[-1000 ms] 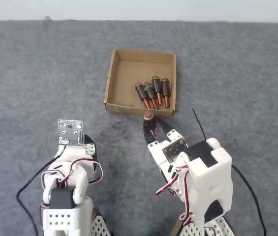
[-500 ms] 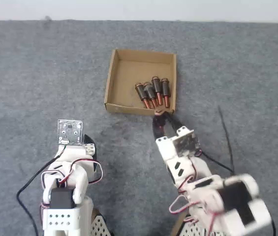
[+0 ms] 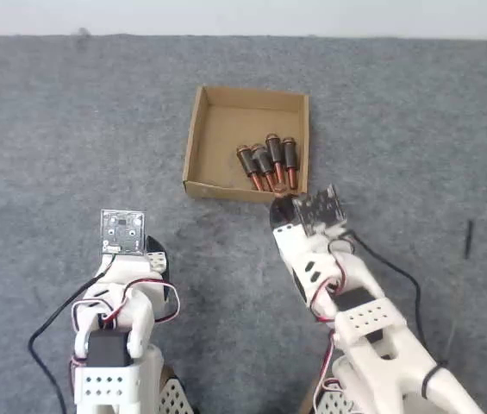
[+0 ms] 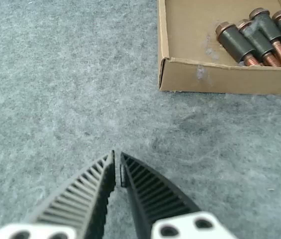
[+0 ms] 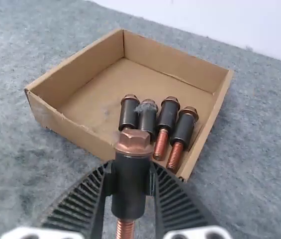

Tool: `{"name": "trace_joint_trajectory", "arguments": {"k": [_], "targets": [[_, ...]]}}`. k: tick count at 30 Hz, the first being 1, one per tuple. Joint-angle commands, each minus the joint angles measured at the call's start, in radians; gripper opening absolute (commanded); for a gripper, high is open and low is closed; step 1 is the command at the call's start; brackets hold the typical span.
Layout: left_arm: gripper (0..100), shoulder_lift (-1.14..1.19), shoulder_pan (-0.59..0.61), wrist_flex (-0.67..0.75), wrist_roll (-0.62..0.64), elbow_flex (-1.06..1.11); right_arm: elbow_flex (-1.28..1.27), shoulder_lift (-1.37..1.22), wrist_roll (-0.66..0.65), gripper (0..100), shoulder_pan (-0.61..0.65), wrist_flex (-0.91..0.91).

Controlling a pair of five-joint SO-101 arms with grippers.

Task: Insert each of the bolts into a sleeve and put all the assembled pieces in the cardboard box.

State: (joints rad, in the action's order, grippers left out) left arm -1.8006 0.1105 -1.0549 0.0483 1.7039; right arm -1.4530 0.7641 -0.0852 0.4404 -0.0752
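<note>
The cardboard box (image 3: 209, 142) lies open at the middle of the grey carpet, with several assembled bolt-and-sleeve pieces (image 3: 266, 162) lying side by side against its right wall. My right gripper (image 5: 129, 186) is shut on another assembled piece (image 5: 130, 172), a copper bolt in a dark sleeve held upright, head up. It hangs just outside the box's near wall (image 5: 70, 130), by the near right corner (image 3: 299, 197). My left gripper (image 4: 117, 172) is shut with nothing in it, low over bare carpet, short of the box's near left corner (image 4: 162, 74).
A thin black antenna-like rod (image 3: 468, 238) sticks out from my right arm. Bare carpet lies on all sides of the box. The white back edge of the scene runs along the top of the high view.
My right arm has stretched forward and to the right, carrying the held piece from in front of the box's near wall up to its near right corner. The left arm has stayed still.
</note>
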Motion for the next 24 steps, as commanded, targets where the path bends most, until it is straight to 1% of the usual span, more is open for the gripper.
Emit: {"name": "trace_joint_trajectory", "arguments": {"k": [1, 5, 9, 15, 18, 24], "targets": [[1, -0.012, 0.009, -0.011, -0.008, -0.019, 0.193, 0.077, 0.014, 0.6, -0.013, 0.275], [1, -0.012, 0.009, -0.011, -0.008, -0.019, 0.376, 0.054, 0.014, 0.6, -0.013, 0.568], [1, -0.012, 0.009, -0.011, -0.008, -0.019, 0.545, -0.013, 0.014, 0.6, -0.015, 0.773], [1, -0.012, 0.009, -0.011, -0.008, -0.019, 0.767, -0.213, 0.020, 0.6, -0.015, 0.932], [1, -0.012, 0.009, -0.011, -0.008, -0.019, 0.896, -0.343, 0.060, 0.6, -0.016, 1.004], [1, -0.012, 0.009, -0.011, -0.008, -0.019, 1.171, -0.608, 0.087, 0.6, -0.039, 1.150]]}}
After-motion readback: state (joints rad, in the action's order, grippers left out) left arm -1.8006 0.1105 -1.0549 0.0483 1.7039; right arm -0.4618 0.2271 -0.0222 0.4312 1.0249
